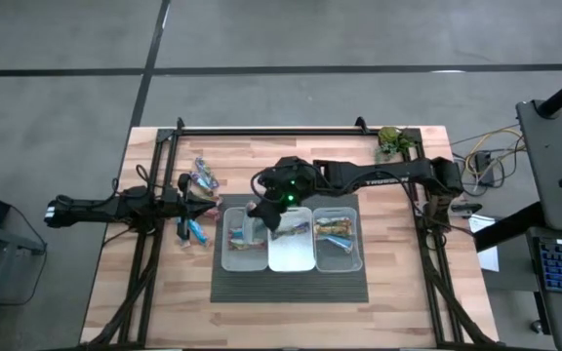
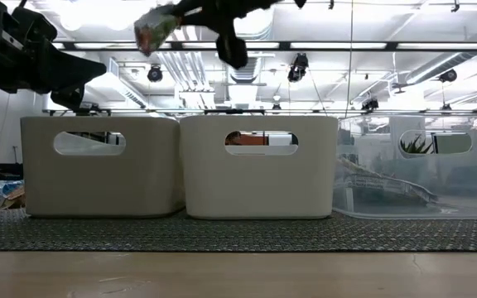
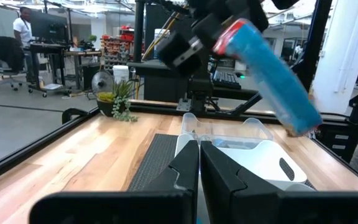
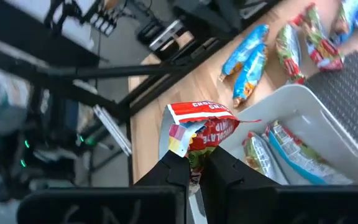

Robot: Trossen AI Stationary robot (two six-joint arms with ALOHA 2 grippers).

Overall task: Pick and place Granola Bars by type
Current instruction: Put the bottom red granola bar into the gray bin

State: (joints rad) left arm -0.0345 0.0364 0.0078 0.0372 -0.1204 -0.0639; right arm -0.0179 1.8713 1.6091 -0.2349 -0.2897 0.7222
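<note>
While the left gripper (image 1: 199, 202) waits off the left end of the row of three bins, its jaws pressed together on nothing, the right gripper (image 4: 193, 167) hangs above the left bin (image 1: 243, 255) with its jaws pinching a red-marked granola bar (image 4: 205, 130). That bar stands up from between the fingers, its torn-looking red and white end uppermost, and it is clear of the bin below. From the left wrist the same bar (image 3: 267, 76) shows its blue side, slanting down out of the right gripper above the bins. From table height it appears high over the left bin (image 2: 101, 165), well above the rim. Inside the left bin lie a few wrapped bars (image 4: 289, 154), green, red and blue. The middle bin (image 1: 291, 252) shows mostly white floor, with bars at its far end, and the clear right bin (image 1: 339, 253) holds tan and blue bars (image 1: 334, 230). All three bins sit side by side on a dark ribbed mat (image 1: 291, 289). On the wooden table (image 1: 398, 292), just left of the left bin, lies a loose pile of bars (image 1: 203, 176), and two blue bars (image 4: 247, 57) lie together near it. A small green plant (image 1: 391, 142) stands at the table's far right corner, well apart from the bins.
</note>
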